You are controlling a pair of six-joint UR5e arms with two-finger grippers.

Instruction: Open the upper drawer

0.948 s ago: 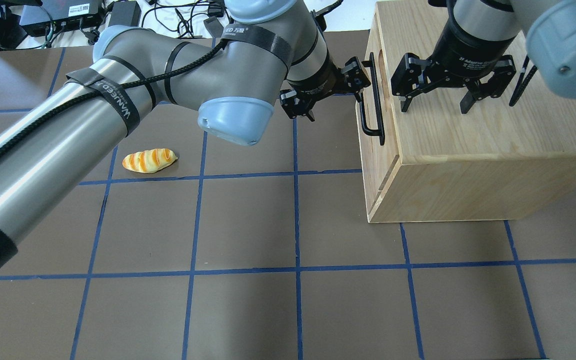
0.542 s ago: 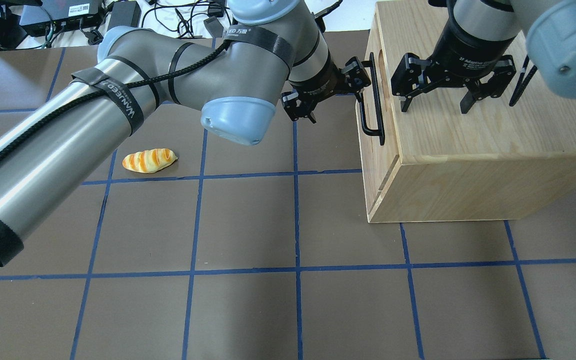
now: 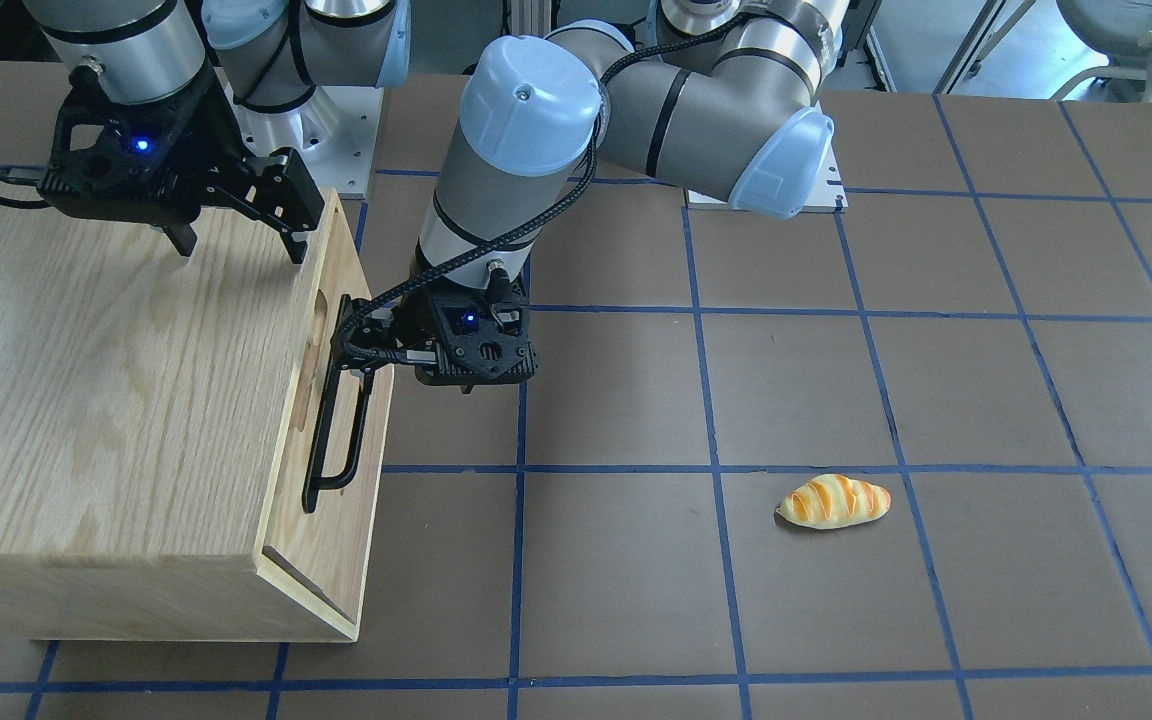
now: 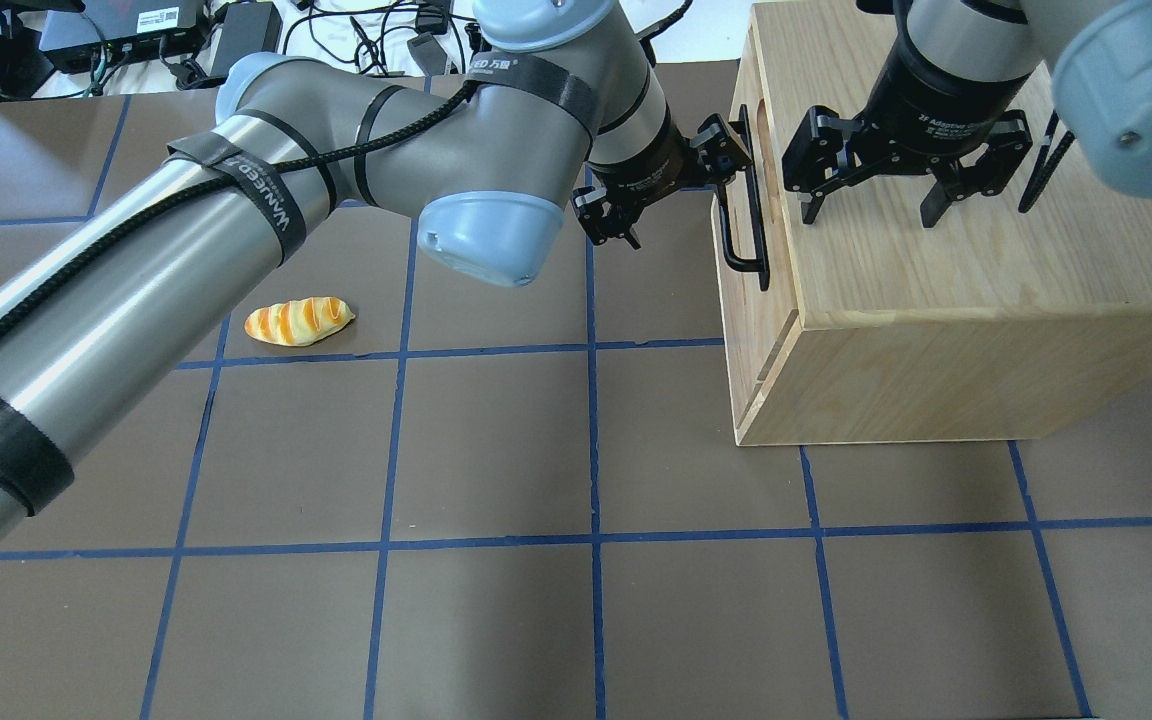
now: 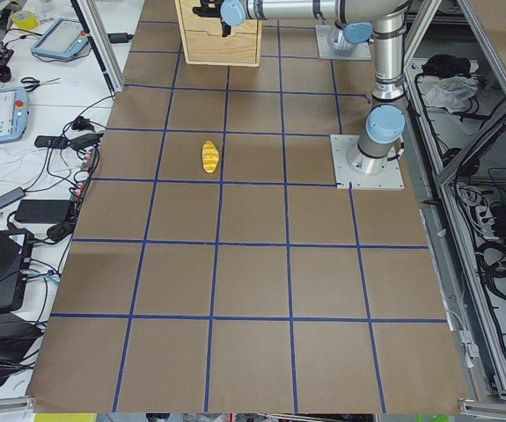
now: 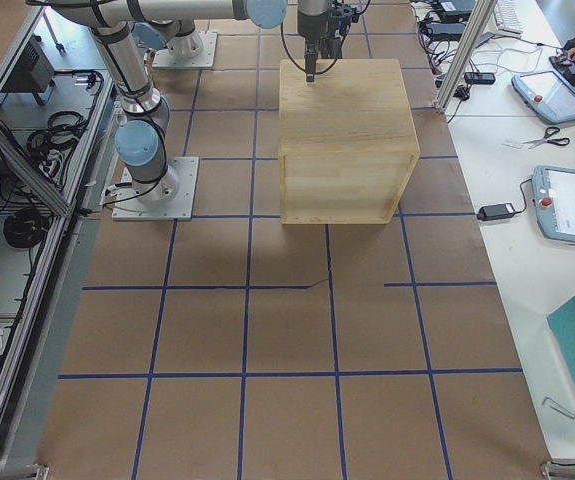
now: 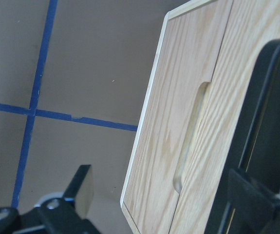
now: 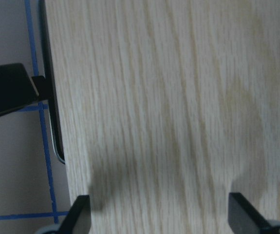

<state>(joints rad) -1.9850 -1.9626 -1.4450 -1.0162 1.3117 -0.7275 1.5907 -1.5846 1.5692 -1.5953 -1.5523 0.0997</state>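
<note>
Now — left gripper (image 4: 674, 192) fingers wide, one tip at the upper drawer (image 4: 750, 305) handle (image 4: 756, 215); close off the bar and they could slip — right gripper (image 4: 871, 215) wide over the cabinet (image 4: 936, 300).

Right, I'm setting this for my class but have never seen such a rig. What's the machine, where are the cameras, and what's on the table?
It is a robot with two jointed arms, each ending in a two-finger gripper. One camera faces it across the table, one looks over its shoulders, two sit at the table's ends, and one rides on each wrist. On the taped brown table are a wooden cabinet and a bread roll. The left gripper, open, is at the black handle of the upper drawer, holding nothing. The right gripper, open, is over the cabinet's top.
</note>
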